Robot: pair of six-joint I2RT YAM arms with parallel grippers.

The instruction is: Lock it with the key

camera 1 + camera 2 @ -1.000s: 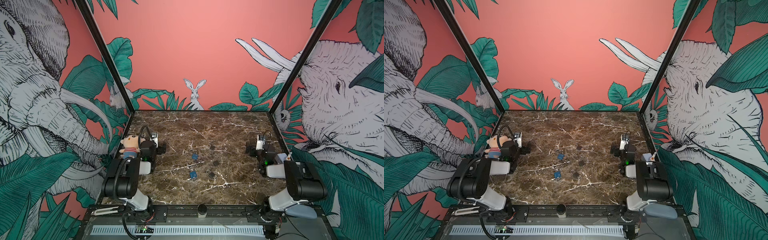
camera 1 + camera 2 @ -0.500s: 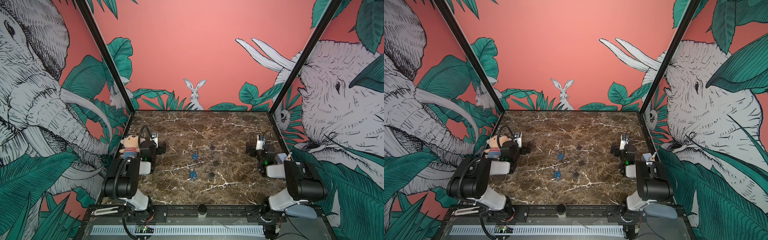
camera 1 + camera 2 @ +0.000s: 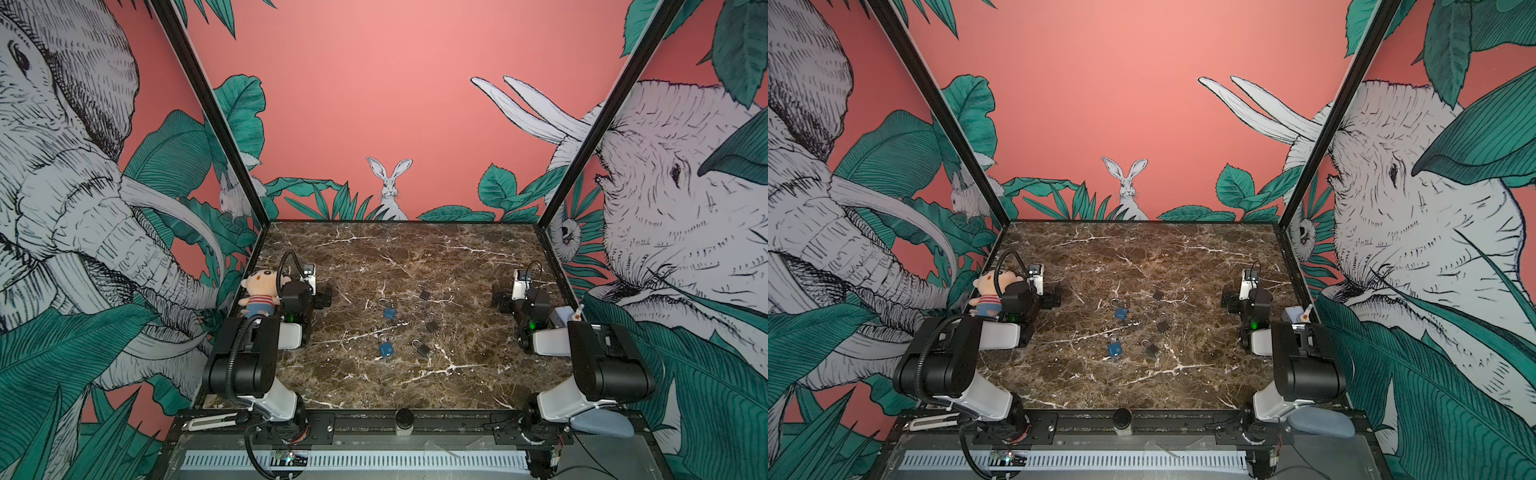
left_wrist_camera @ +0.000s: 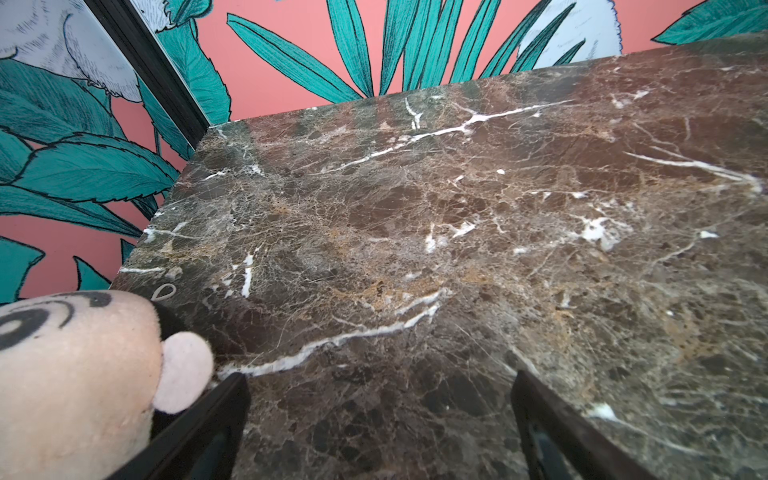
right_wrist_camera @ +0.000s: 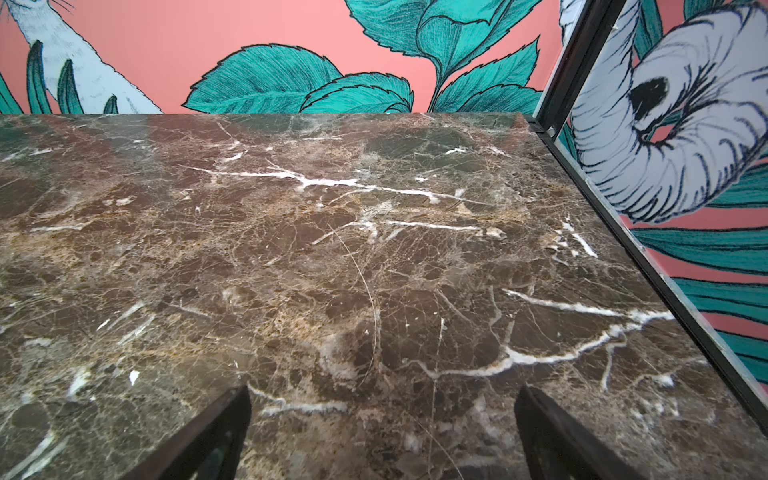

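Several small padlocks lie in the middle of the marble table [image 3: 478, 257]. Two are blue [image 3: 389, 312] [image 3: 386, 349] and the others are dark [image 3: 424, 295] [image 3: 432, 326] [image 3: 422, 349]; they also show in the other top view, for example the near blue padlock [image 3: 1114, 350]. The key is too small to make out. My left gripper [image 3: 323, 298] [image 4: 378, 386] rests low at the table's left side, open and empty. My right gripper [image 3: 498, 300] [image 5: 382, 395] rests at the right side, open and empty. Both point toward the back wall, well apart from the padlocks.
A plush doll [image 3: 261, 293] [image 4: 75, 374] in a striped shirt sits on the table's left edge, beside the left finger. Black frame posts and printed walls close in the table on three sides. A black knob [image 3: 404, 415] stands on the front rail.
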